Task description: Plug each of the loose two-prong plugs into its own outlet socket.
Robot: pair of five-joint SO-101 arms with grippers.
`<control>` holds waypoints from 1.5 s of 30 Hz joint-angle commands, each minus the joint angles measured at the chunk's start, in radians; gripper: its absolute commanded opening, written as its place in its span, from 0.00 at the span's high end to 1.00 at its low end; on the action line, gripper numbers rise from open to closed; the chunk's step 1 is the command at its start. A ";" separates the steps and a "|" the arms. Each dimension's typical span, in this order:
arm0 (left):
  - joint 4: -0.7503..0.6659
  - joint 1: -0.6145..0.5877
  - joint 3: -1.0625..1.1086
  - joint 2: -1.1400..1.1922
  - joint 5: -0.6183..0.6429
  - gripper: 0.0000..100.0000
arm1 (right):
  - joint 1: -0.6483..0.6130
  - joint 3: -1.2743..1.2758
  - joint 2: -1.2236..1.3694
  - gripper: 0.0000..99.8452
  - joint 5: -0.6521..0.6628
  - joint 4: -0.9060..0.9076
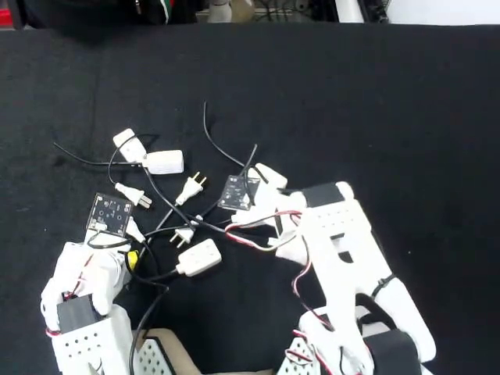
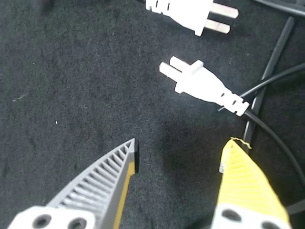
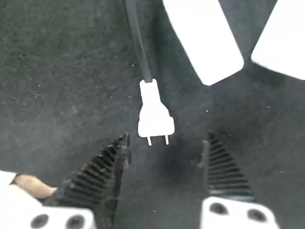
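My left gripper [image 2: 182, 143] is open, with a grey finger and a yellow finger [image 2: 248, 181] low over the black cloth. Just beyond them lies a loose white two-prong plug [image 2: 200, 86] on a black cord, and a second white plug [image 2: 190, 12] is farther off. My right gripper [image 3: 167, 138] is also open. Its black fingers [image 3: 100, 176] flank a small white plug [image 3: 155, 117] whose pins point toward it. White outlet blocks [image 3: 205, 38] lie beyond that plug. From above, several plugs [image 1: 190, 187] and white outlet blocks [image 1: 164, 162] are scattered between the two arms.
Black cords [image 1: 219, 148] loop across the cloth among the plugs. Another white outlet block [image 1: 201, 256] lies between the arms near the front. The far and right parts of the black table [image 1: 391, 101] are bare cloth.
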 commanded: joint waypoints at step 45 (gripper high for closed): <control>0.006 0.015 0.007 -0.003 -0.008 0.71 | -0.152 0.038 0.274 0.90 0.106 0.043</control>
